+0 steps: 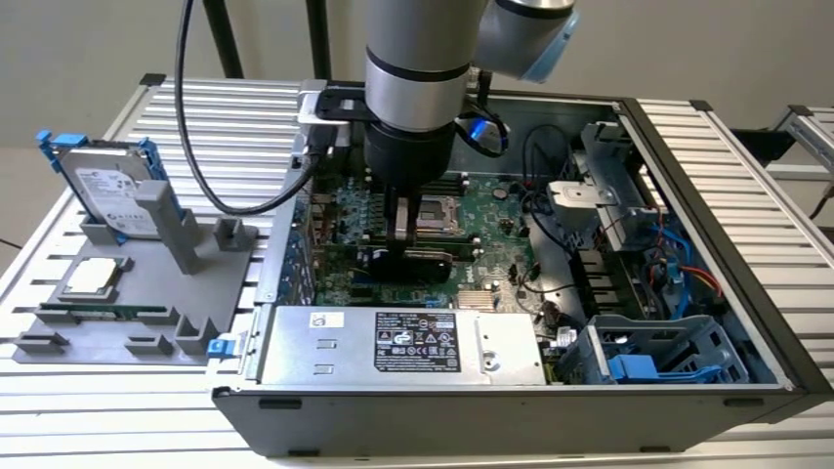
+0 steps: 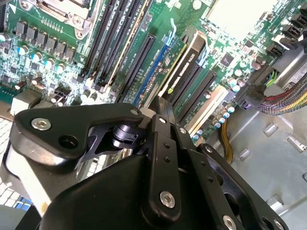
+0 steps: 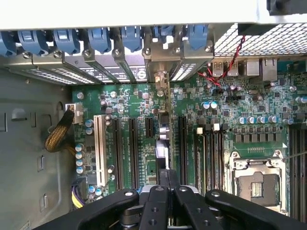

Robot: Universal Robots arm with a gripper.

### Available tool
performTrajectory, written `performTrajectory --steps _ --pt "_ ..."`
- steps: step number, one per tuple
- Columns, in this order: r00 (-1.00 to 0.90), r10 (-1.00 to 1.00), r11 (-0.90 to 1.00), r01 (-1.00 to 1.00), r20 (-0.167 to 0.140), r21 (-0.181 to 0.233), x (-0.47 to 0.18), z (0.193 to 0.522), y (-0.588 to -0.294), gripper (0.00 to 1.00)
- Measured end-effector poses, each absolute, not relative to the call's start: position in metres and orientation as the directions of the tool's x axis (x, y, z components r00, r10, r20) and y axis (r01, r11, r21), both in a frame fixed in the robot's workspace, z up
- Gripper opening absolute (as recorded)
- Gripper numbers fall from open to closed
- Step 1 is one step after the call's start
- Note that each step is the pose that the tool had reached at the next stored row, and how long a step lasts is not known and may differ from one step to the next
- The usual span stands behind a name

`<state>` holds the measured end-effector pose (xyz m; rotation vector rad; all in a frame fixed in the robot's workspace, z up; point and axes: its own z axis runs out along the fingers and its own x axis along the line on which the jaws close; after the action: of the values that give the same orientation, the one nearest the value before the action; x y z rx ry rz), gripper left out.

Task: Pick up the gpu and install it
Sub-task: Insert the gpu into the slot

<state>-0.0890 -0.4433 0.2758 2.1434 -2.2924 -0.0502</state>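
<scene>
My gripper [image 1: 420, 237] is down inside the open computer case [image 1: 729, 293], over the green motherboard [image 1: 502, 220]. It is shut on the top edge of the gpu [image 1: 414, 261], which stands on edge with its black cooler showing. In both wrist views the card appears edge-on: the gpu [image 2: 184, 64] runs away from the gripper [image 2: 160, 108] between the long black expansion slots. In the first wrist view the gpu [image 3: 162, 141] reaches from the gripper [image 3: 167, 176] to its silver bracket [image 3: 162, 81] at the case's rear slot openings. Whether its lower edge is seated in a slot is hidden.
On the exterior view's left, a grey holder [image 1: 131, 293] carries a silver hard drive with blue rails [image 1: 111, 186], a processor [image 1: 92, 277] and a memory stick [image 1: 104, 313]. The power supply [image 1: 397, 344], a blue drive cage [image 1: 651, 366], cables [image 1: 678, 254] and the processor socket [image 3: 256, 184] crowd the case.
</scene>
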Motion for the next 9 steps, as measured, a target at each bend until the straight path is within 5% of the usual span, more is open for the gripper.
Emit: performTrajectory --steps 9 --pt "-0.064 -0.998 0.064 -0.998 -0.018 0.03 -0.103 0.284 -0.443 0.0"
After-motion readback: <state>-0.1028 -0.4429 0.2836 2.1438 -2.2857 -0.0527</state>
